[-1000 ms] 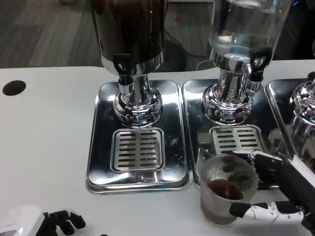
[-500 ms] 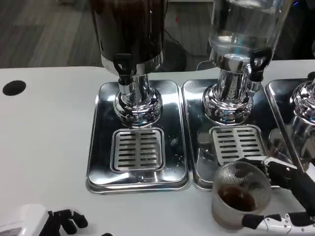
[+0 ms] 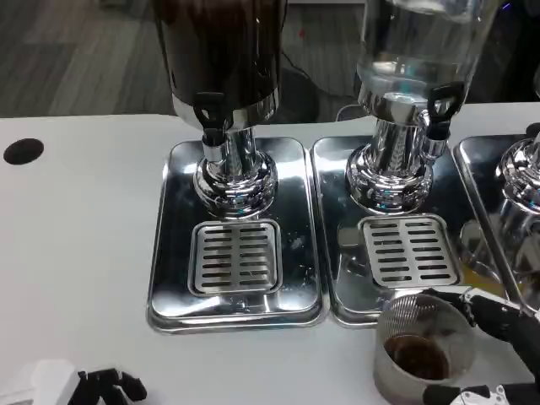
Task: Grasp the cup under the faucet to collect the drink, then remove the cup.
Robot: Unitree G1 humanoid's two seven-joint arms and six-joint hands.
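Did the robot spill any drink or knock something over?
Nothing stands out. The cup is upright in the right hand with dark drink at its bottom, off the tray. Both dispensers stand straight, and the table shows no puddle.

Non-task items on and around the white table

A clear dispenser is standing at the rear on its chrome base, which is sitting on the middle tray; a slotted grate is lying in that tray in front of the base. A third tray is lying just beside it at the right edge, carrying another chrome base, partly cut off by the frame. A black round hole is showing in the tabletop at the far left. Grey flooring is running behind the table, with a dark cable lying on it.
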